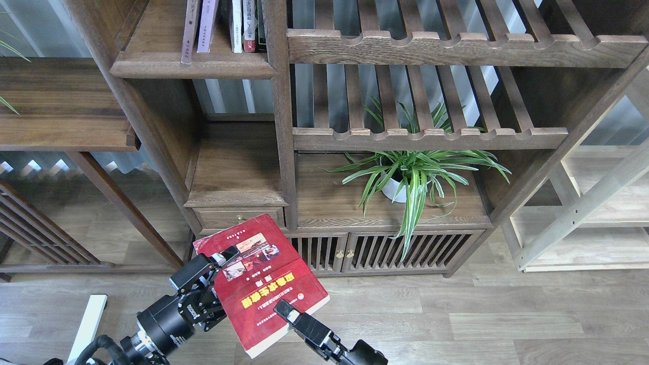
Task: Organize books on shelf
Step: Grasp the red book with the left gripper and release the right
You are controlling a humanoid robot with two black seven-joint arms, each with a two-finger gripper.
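- Red book (263, 284): paperback with a yellow title band and cover photos, held face-up and tilted in the air at lower centre, in front of the bookcase base and above the wood-plank floor (507, 324). It rests on no surface, and its white page edge shows along the bottom.
- Right gripper (285, 310): enters from the bottom edge. One finger lies on the cover at the middle of the book's near edge. The other finger is hidden under the book, so the claw appears clamped on the middle of that edge.
- Left gripper (215, 266): enters from the lower left. Its upper finger lies over the left edge of the cover beside the photos. The lower finger is hidden behind the book, so whether it grips cannot be told.
- Shelf (192, 63): solid dark board at the upper left of the bookcase, well above the held book. It carries thin upright volumes (223, 25) with pale, red and dark spines.
- Slatted racks (431, 45): two tiers with scalloped front rails, to the right of the shelf.
- Potted plant (410, 177): stands on the cabinet top beneath the lower rack, well apart from the book.
- Small drawer (238, 218): sits just behind the top edge of the book.
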